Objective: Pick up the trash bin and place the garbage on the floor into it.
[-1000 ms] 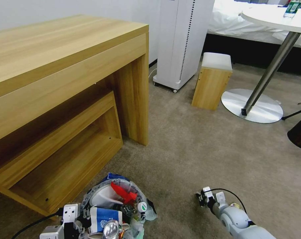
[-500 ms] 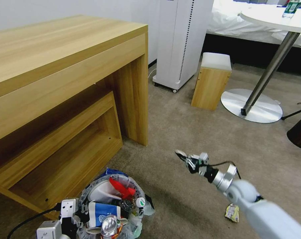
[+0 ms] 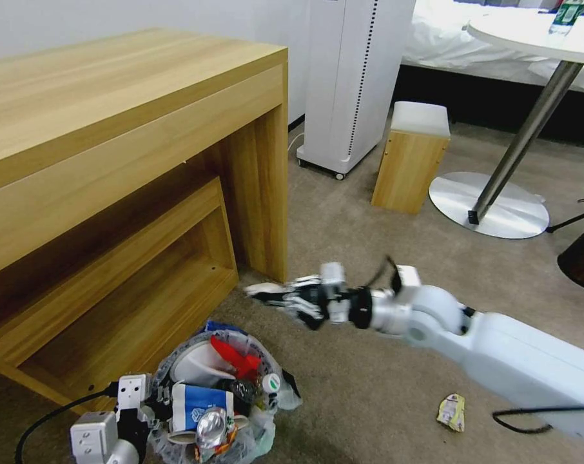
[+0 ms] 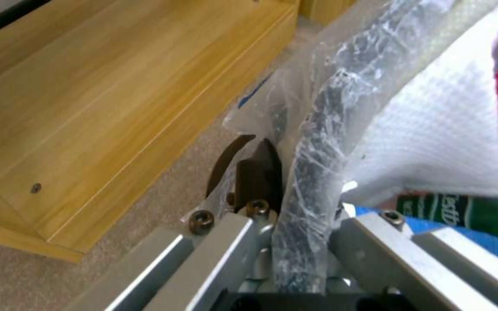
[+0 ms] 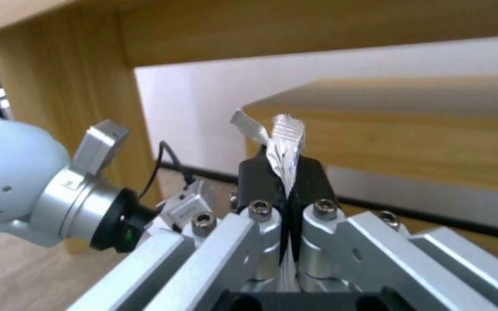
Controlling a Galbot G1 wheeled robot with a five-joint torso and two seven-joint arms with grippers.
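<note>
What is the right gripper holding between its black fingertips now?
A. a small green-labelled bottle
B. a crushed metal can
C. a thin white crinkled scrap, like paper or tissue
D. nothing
C: the right gripper is shut on a thin white crinkled scrap, which sticks out past its black fingertips.

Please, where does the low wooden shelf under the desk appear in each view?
Head view: low wooden shelf at left, behind the trash bin held by the left gripper.
Left wrist view: shelf across the carpet from the bin's rim.
Right wrist view: shelf behind the right gripper pinching a white scrap.
Shared landmark: the carpet.
</note>
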